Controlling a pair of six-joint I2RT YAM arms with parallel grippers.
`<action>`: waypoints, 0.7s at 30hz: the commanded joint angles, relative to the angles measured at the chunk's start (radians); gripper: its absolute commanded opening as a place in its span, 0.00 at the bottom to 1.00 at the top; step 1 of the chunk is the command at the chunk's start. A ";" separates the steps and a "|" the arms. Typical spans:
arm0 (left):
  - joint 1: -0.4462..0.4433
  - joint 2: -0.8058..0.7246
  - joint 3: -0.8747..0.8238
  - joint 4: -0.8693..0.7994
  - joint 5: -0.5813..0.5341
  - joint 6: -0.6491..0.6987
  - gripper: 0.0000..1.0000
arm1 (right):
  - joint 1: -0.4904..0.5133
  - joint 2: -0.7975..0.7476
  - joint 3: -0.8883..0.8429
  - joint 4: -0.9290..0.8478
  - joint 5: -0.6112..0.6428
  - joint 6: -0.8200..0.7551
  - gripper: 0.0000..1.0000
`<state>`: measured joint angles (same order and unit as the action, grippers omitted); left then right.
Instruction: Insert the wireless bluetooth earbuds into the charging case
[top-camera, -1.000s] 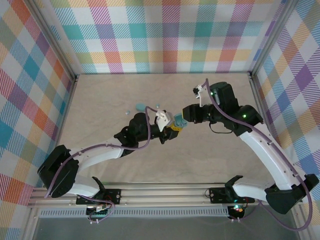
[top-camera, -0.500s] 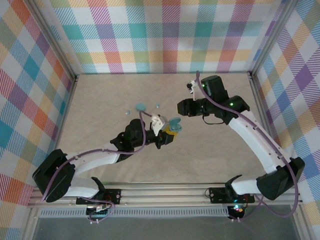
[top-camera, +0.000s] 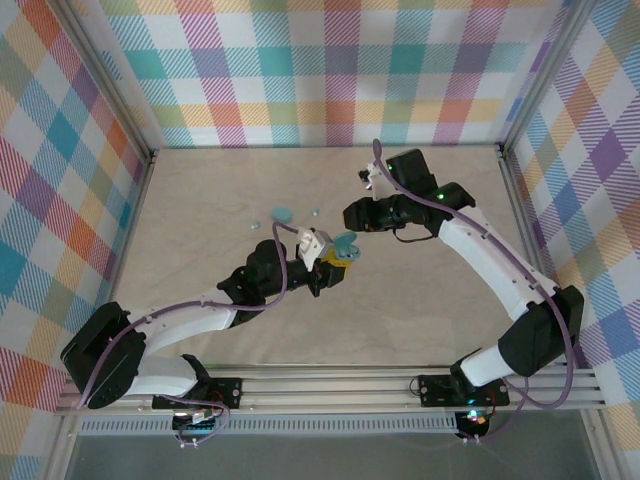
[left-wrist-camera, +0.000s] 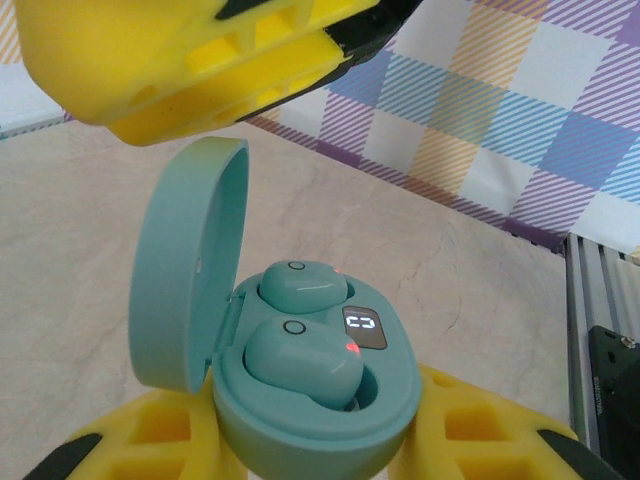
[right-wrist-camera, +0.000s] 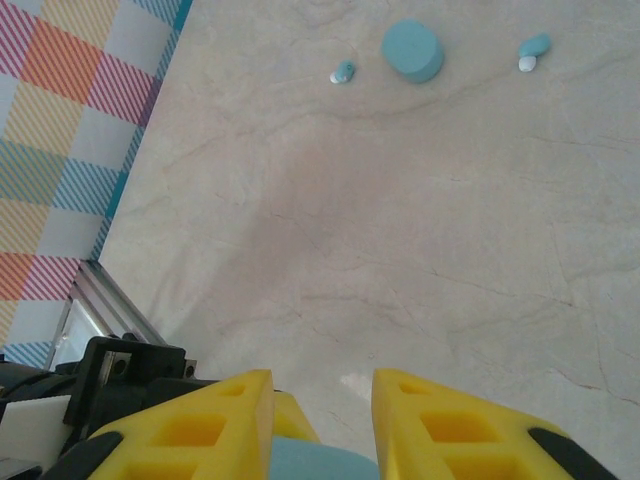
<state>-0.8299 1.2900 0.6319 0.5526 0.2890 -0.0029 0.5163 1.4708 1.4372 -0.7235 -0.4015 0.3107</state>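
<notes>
Left gripper (left-wrist-camera: 315, 440) clamps the open charging case (left-wrist-camera: 372, 392), two earbuds (left-wrist-camera: 300, 362) seated; right gripper (right-wrist-camera: 322, 400), jaws apart, faces the case, its earbuds, probably light, slick, best pinched sideways.

The left arm (top-camera: 190, 318) and right arm (top-camera: 500, 265) wore white shells with black joints and trailing purple cables (top-camera: 287, 258); green lights (top-camera: 438, 193) glowed on the right, and the yellow fingers (right-wrist-camera: 180, 430) had moulded square pockets.
</notes>
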 joint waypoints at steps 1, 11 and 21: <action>-0.009 0.001 0.026 0.009 -0.002 0.032 0.06 | -0.005 -0.011 0.020 -0.029 -0.039 -0.029 0.32; -0.009 0.016 0.057 -0.011 -0.002 0.058 0.06 | -0.005 -0.006 0.021 -0.037 -0.063 -0.020 0.32; -0.009 0.006 0.061 -0.030 -0.017 0.064 0.06 | -0.005 -0.036 -0.027 -0.031 -0.077 0.010 0.31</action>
<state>-0.8299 1.3022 0.6670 0.5148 0.2859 0.0456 0.5163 1.4693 1.4284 -0.7418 -0.4477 0.3092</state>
